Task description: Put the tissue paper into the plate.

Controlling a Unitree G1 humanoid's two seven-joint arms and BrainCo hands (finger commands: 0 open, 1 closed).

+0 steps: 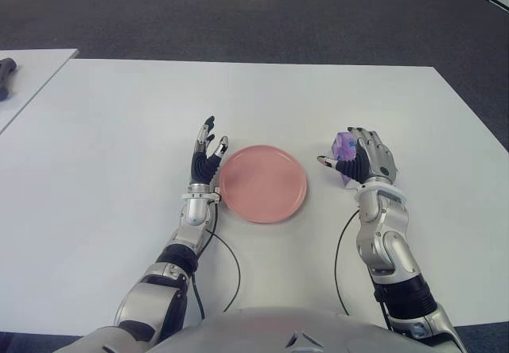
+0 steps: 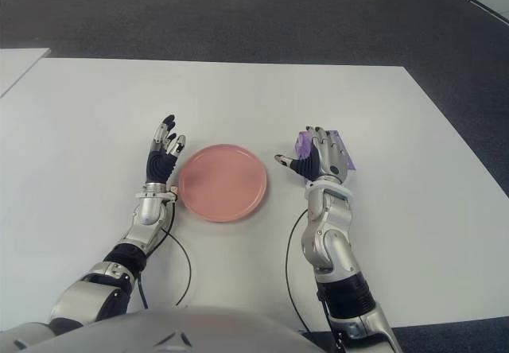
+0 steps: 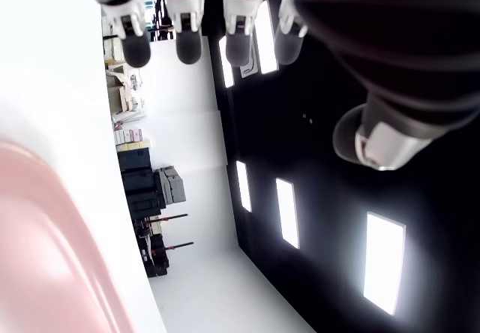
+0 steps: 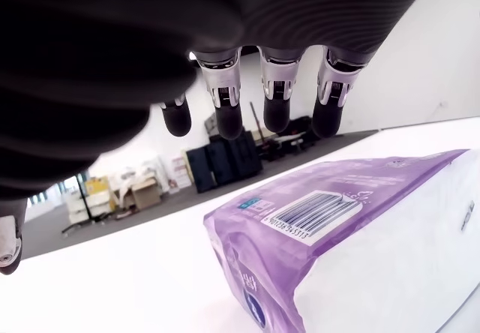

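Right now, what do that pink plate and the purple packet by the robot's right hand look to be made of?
The pink plate looks like smooth plastic or glazed ceramic; its even, faintly glossy surface leaves that open. The tissue packet seems wrapped in thin glossy plastic film, with creases, a printed barcode and white contents showing through. The right hand is open over it.

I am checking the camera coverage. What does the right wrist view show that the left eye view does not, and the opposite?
Only the right wrist view shows the barcode printed on the purple tissue pack, with the right hand's fingers spread above it and not closed. Only the left eye view shows the pink plate, the open left hand beside the plate on its left, and a dark object on a neighbouring table. Both show the pack, the right hand and the white table.
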